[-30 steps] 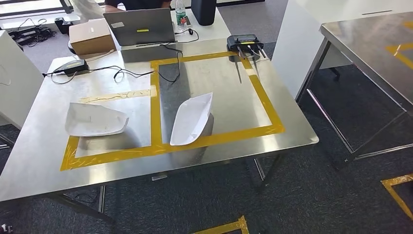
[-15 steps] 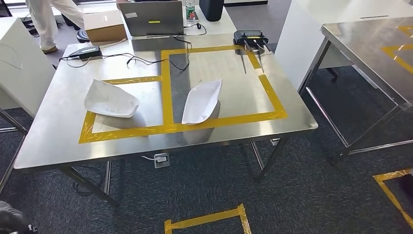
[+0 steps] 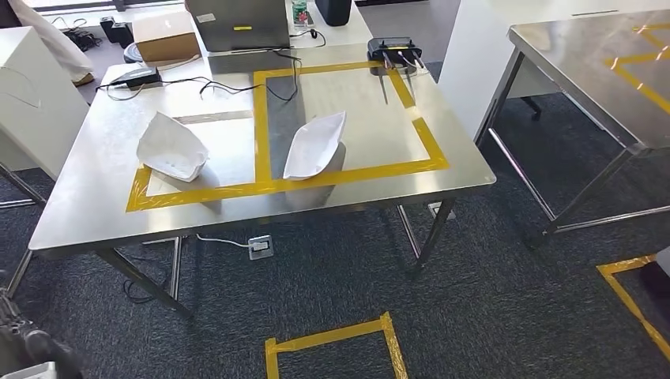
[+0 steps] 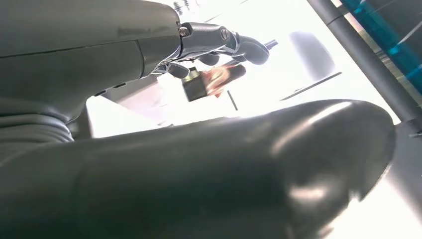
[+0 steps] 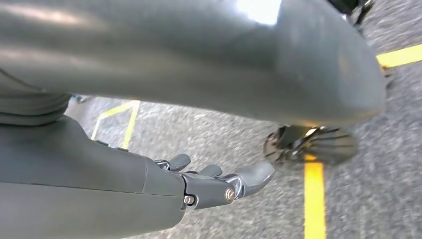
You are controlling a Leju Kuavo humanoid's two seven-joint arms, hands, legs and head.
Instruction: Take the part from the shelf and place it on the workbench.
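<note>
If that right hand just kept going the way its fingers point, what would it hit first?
Probably the floor. The right hand hangs open and holds nothing, with its fingers aimed out over the grey carpet. A dark object on the floor also shows roughly in that line, though depth is hard to judge.

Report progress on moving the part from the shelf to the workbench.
Done, as far as it looks: two white parts lie on the workbench inside the yellow tape squares. In hand: nothing; the left hand and right hand hold no part. Left: I cannot tell whether more parts remain.
</note>
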